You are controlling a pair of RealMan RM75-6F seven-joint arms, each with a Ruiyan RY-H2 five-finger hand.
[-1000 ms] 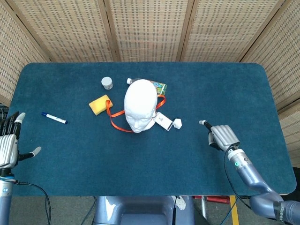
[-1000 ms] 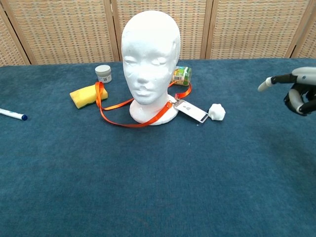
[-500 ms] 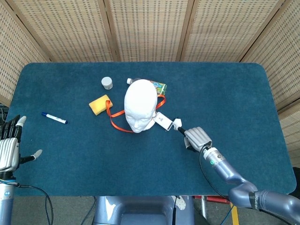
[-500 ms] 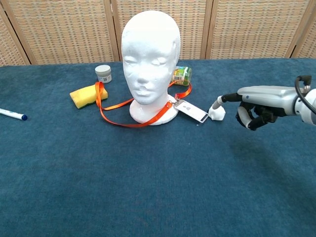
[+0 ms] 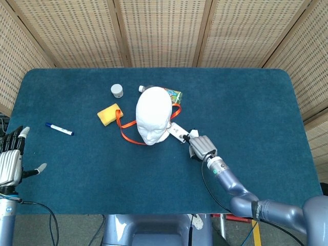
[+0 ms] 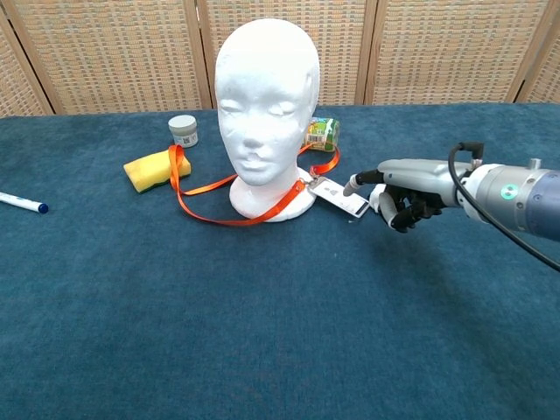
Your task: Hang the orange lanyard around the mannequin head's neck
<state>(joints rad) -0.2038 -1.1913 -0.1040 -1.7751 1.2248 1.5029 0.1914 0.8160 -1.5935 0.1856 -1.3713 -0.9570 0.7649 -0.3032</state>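
Yellow sponge (image 6: 150,168), small white jar (image 6: 183,129), blue-capped marker (image 5: 59,129), green carton (image 6: 322,133), blue table (image 5: 241,97)

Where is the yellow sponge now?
In both views the yellow sponge lies left of the mannequin head, near the small white jar, with the orange lanyard touching it.

Right hand (image 6: 404,188) curled, one finger extended

One mannequin head (image 5: 152,115); one lanyard (image 6: 223,214); one sponge (image 5: 109,114); one marker (image 5: 59,129); two hands (image 5: 202,146).
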